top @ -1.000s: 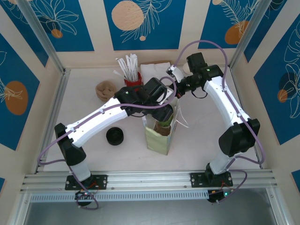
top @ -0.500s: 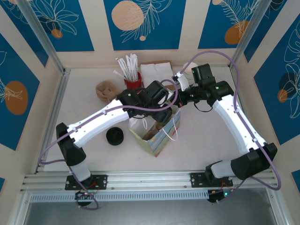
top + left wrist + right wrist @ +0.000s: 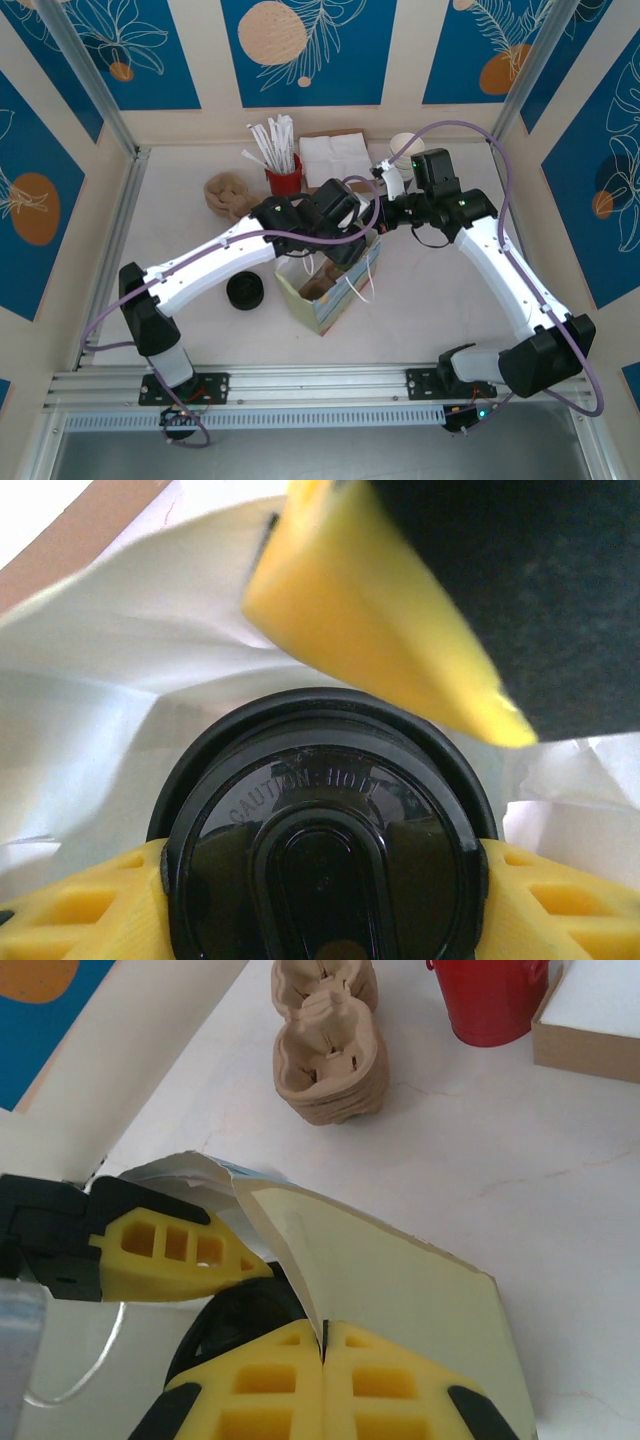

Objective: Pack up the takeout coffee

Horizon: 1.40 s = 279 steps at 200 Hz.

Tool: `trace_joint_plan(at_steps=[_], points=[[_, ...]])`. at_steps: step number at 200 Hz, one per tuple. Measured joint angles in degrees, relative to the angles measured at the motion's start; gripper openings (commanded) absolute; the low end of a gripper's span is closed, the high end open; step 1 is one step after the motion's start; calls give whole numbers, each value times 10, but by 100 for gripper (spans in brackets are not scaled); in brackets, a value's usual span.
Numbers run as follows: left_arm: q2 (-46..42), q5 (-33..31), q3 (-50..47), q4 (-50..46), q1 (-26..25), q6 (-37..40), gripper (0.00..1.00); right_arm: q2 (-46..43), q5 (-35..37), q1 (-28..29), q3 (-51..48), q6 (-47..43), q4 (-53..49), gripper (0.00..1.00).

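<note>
Your left end effector (image 3: pixel 320 905) holds the takeout coffee (image 3: pixel 320 820), lid toward it, inside the bag (image 3: pixel 400 1290) your right end effector (image 3: pixel 323 1360) pinches.

The bag (image 3: pixel 322 300) stands tilted at the middle of the surface (image 3: pixel 200 240). The takeout coffee (image 3: pixel 320 860) sits inside it, clasped between the fingers of the left gripper (image 3: pixel 345 248). The right gripper (image 3: pixel 322 1355) pinches the bag's rim on its right side. A loose lid (image 3: pixel 245 290) lies left of the bag. Along the back, from left to right, are a cup carrier (image 3: pixel 225 192), a bucket of stirrers (image 3: pixel 284 180), a napkin box (image 3: pixel 333 150) and stacked cups (image 3: pixel 405 145).
</note>
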Motion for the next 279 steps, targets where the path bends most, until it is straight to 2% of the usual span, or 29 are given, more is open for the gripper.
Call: trace_joint_plan(at_steps=[85,183,279], points=[[0,-55,-13,9,-28,15,63,-44,-25,-1,-65,14,90,0],[-14,-113,-56,26,-36,28,63,-46,-26,-2,-73,13,99,0],[-12,-116,-62,42,-36,28,64,-46,-26,-5,-73,13,101,0]])
